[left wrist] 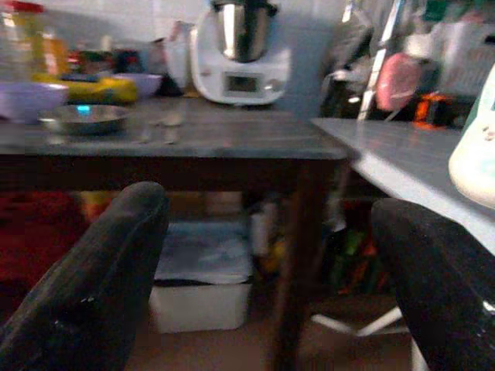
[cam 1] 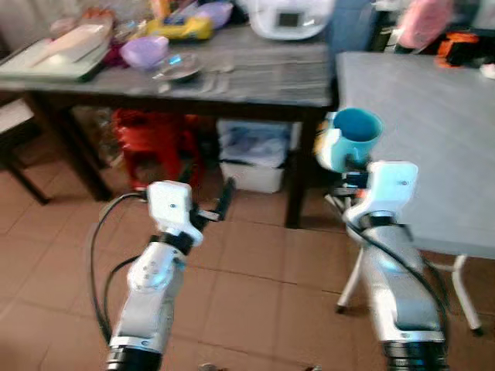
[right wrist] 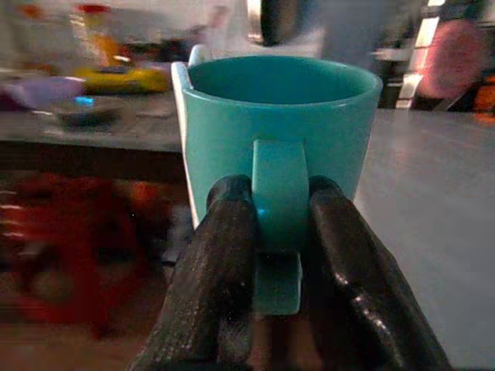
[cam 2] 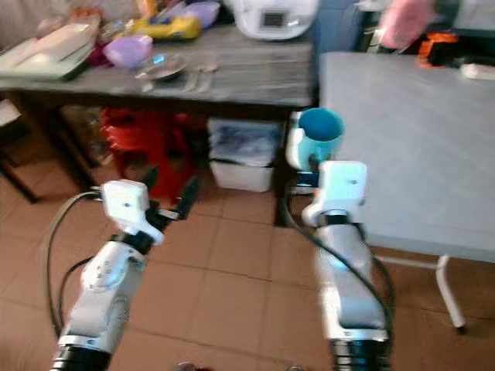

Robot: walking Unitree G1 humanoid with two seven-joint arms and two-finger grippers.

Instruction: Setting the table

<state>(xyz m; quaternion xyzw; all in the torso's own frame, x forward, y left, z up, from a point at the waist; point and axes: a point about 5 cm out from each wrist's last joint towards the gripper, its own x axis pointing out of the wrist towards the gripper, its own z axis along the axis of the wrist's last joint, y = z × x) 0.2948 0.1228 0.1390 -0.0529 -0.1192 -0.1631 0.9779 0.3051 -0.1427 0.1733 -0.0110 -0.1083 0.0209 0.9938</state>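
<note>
My right gripper [right wrist: 280, 232] is shut on the handle of a teal mug [right wrist: 278, 124] with a white side. I hold the mug [cam 1: 352, 139] upright in the air, just off the near left corner of the pale grey table [cam 1: 433, 131]. My left gripper [left wrist: 271, 270] stands open with nothing between its black fingers [left wrist: 85, 294], high over the tiled floor in front of the dark wooden table [cam 1: 255, 77]. On that table lie a purple bowl [cam 1: 144, 51], a small metal dish [cam 1: 179, 69] and some spoons [cam 1: 213, 73].
A white kitchen appliance [cam 1: 290, 17] and a yellow object [cam 1: 179, 28] stand on the dark table, a tray [cam 1: 54, 54] at its left end. Beneath it are a red stool [cam 1: 155, 143] and a white bin [cam 1: 254, 154]. Pink and orange things sit beyond the grey table.
</note>
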